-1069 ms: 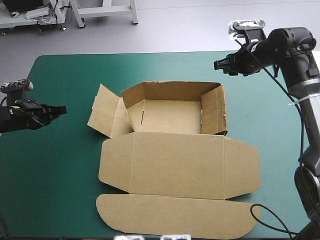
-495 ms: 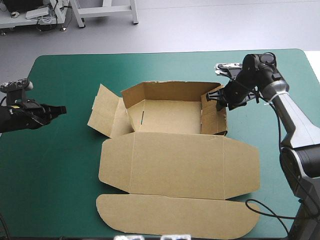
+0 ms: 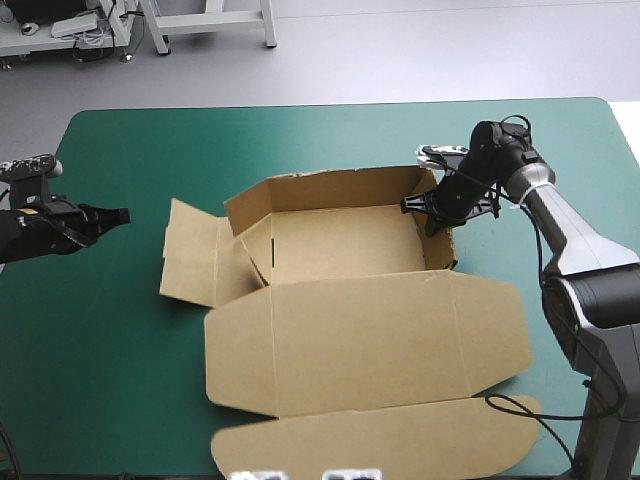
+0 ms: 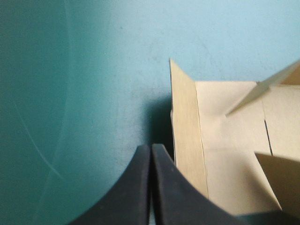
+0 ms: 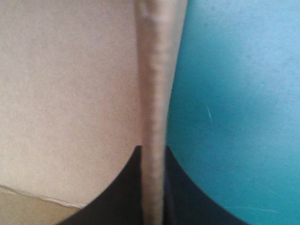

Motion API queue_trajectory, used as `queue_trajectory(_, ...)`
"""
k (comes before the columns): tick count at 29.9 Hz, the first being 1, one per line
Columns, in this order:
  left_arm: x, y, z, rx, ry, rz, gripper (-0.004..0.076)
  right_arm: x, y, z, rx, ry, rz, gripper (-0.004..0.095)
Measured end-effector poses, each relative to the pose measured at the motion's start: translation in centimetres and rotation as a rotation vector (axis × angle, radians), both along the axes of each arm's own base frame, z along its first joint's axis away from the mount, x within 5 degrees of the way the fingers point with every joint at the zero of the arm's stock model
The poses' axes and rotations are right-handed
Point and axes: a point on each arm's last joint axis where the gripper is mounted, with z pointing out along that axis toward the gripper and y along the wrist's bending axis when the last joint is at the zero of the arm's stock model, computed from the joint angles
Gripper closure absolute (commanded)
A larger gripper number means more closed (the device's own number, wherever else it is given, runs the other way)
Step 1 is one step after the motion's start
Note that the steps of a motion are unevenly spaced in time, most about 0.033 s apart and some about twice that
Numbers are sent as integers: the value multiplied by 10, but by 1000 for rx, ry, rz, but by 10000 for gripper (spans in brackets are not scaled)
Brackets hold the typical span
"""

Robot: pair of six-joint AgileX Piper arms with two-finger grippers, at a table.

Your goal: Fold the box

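1. the left gripper (image 3: 115,216) hovers over bare teal-green cover (image 3: 110,340) near the table's left edge. its black fingers (image 4: 133,192) are pressed together into one point and hold nothing.
2. just ahead of that point, apart from it, lies the left side flap (image 3: 192,265), splayed outward and not yet raised. the left arm is the nearer one to it.
3. the box (image 3: 345,240) sits mid-table as an open tray, its long axis running left to right. the lid panel (image 3: 365,345) lies flat toward the near edge.
4. the right gripper (image 3: 428,205) pinches the top of the right wall (image 3: 441,240). in the right wrist view the board's edge runs straight up between the nearly closed fingers (image 5: 119,199).
5. judged from this, the left flap is the next fold. there is open cover left of and beyond the box, while the lid's tip reaches the near edge.
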Motion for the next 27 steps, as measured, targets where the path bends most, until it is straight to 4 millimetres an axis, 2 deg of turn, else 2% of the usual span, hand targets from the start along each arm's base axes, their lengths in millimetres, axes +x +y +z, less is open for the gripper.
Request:
queue_trajectory(3, 5, 2, -4, -2, 7, 8, 732, -3, 0, 8, 8, -19, 21, 926)
queue_trajectory(6, 8, 8, -9, -13, 22, 26, 732, -10, -1, 29, 12, -77, 44, 926)
queue_trajectory(11, 13, 27, -15, -71, 13, 98, 732, -30, -9, 87, 44, -227, 43, 926)
queue_trajectory(17, 18, 46, -16, -165, -53, 126, 732, -61, -40, 145, 150, -367, -25, 926)
queue_trajectory(23, 28, 46, -14, -298, -145, 90, 732, -95, -62, 193, 312, -507, -71, 926)
queue_trajectory(27, 33, 43, -11, -372, -193, 44, 732, -117, -68, 217, 363, -584, -80, 926)
